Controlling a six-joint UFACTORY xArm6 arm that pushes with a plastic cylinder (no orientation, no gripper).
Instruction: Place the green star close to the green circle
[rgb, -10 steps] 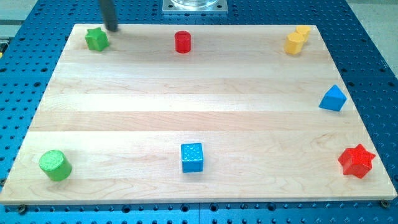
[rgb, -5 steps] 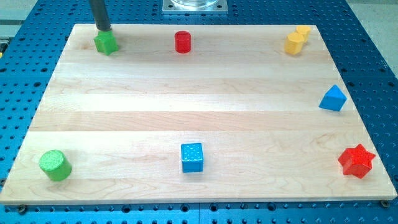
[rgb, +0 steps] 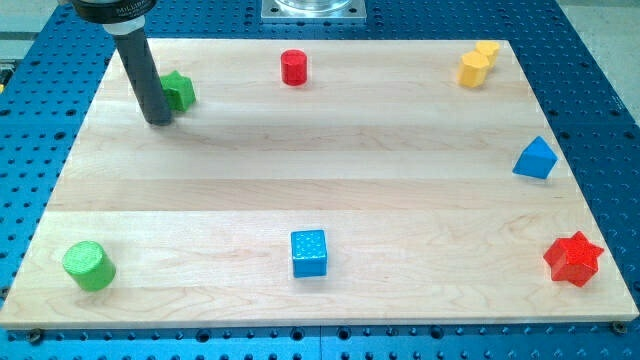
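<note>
The green star (rgb: 179, 91) lies in the upper left of the frame, near the tabletop's (rgb: 300, 170) top and left edges, with my tip (rgb: 158, 120) touching or just beside its lower left side; the rod partly covers the star, so actual contact cannot be confirmed. The tool is a plain rod with no jaws, so it neither opens nor closes on anything. The green circle (rgb: 89, 266), a short cylinder, stands in the lower left corner, well apart from the star. With the tip at the star's lower left, a push from here would likely send the star rightward or upward, away from the goal; the tip probably needs to pass round to the star's upper side. The lane down the left side between star and circle holds no blocks. The red cylinder (rgb: 293, 67), yellow block (rgb: 477, 65), blue triangle (rgb: 536, 158), blue cube (rgb: 308, 252) and red star (rgb: 573, 259) lie well clear of that lane.
</note>
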